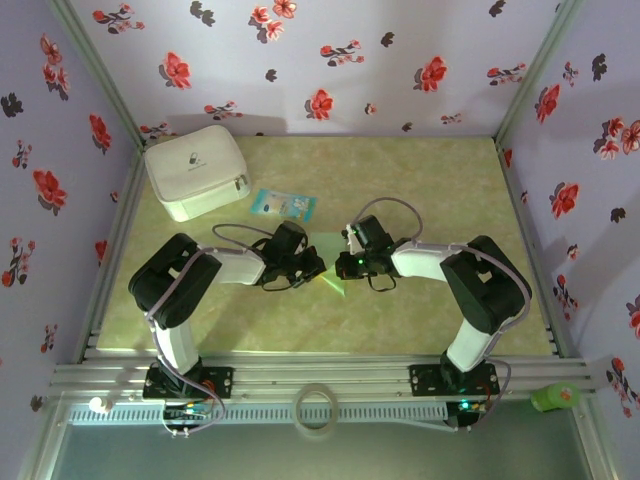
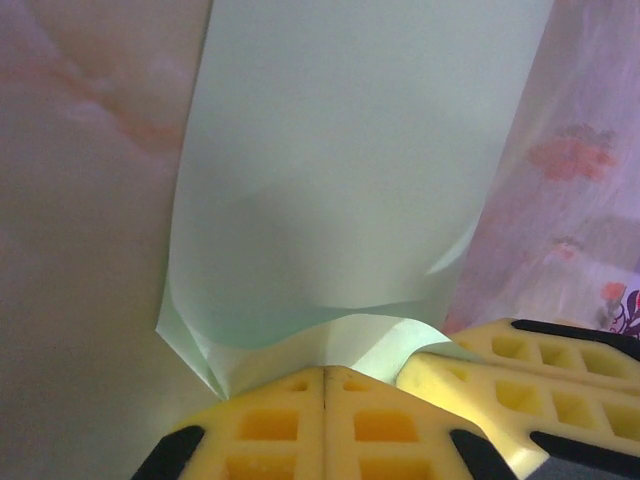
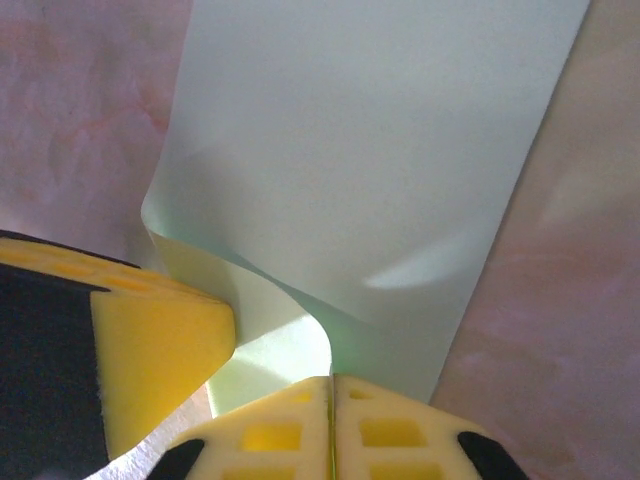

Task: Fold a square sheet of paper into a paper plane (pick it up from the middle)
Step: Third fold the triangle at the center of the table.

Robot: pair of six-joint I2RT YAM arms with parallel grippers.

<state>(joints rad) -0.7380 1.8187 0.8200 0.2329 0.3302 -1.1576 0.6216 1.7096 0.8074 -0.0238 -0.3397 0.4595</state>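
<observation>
With your left gripper point(image 2: 325, 400) and right gripper point(image 3: 332, 400) both pinched shut on the curled edge of the square sheet of paper point(image 2: 350, 180) mid-table point(image 1: 450, 200), move them level and together so the crease runs straight.

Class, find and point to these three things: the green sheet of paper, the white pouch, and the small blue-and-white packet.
sheet of paper point(image 2: 350, 170), left wrist view, flat middle of the sheet.
white pouch point(image 1: 196, 170), top view, middle of its top face.
blue-and-white packet point(image 1: 283, 205), top view, its centre.
</observation>
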